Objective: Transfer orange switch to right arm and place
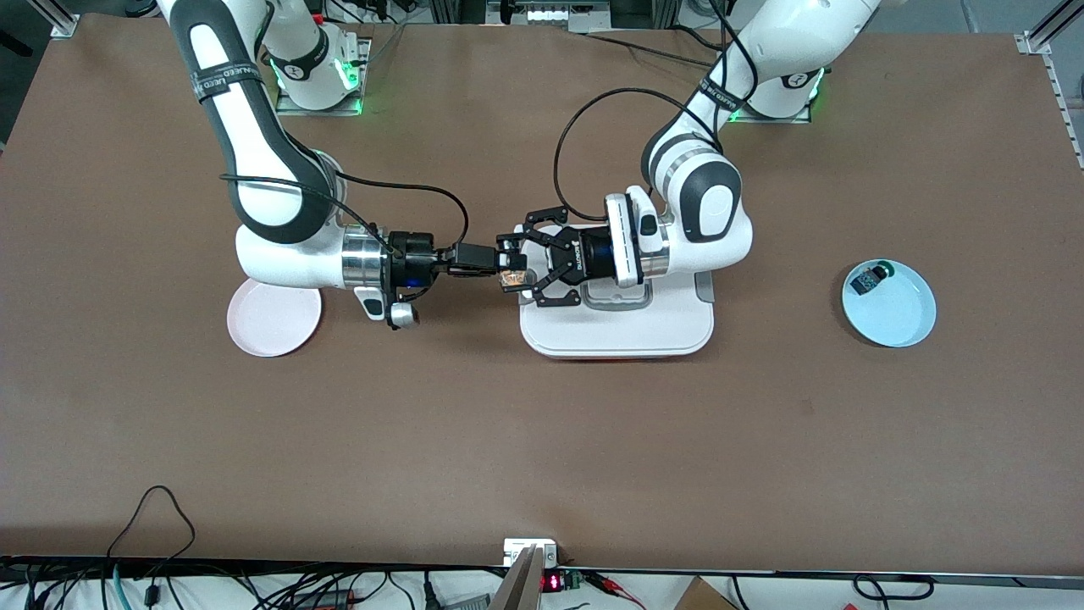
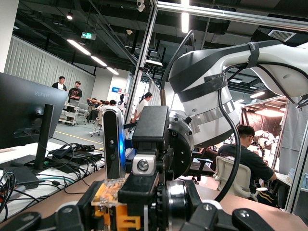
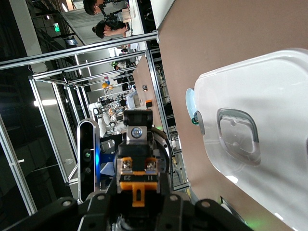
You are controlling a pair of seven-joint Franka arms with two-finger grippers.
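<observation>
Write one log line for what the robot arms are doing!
phase: handover | left gripper: shut on orange switch | right gripper: shut on orange switch | over white tray

Both end effectors meet over the tray (image 1: pixel 616 335) mid-table, one plate (image 1: pixel 273 318) toward each arm's end of the table (image 1: pixel 542 440).

- The right arm (image 1: pixel 279 254) is coming from its base and stretching flat toward the middle of the table, wrist level.
- The right gripper (image 1: pixel 506 273) is pointing sideways, its slim black fingers pressing together on the orange switch (image 1: pixel 511 277).
- The left arm (image 1: pixel 707 220) is bending down and reaching to meet it.
- The left gripper (image 1: pixel 518 273) is facing the right one, its linkage fingers clamping the same switch.
</observation>
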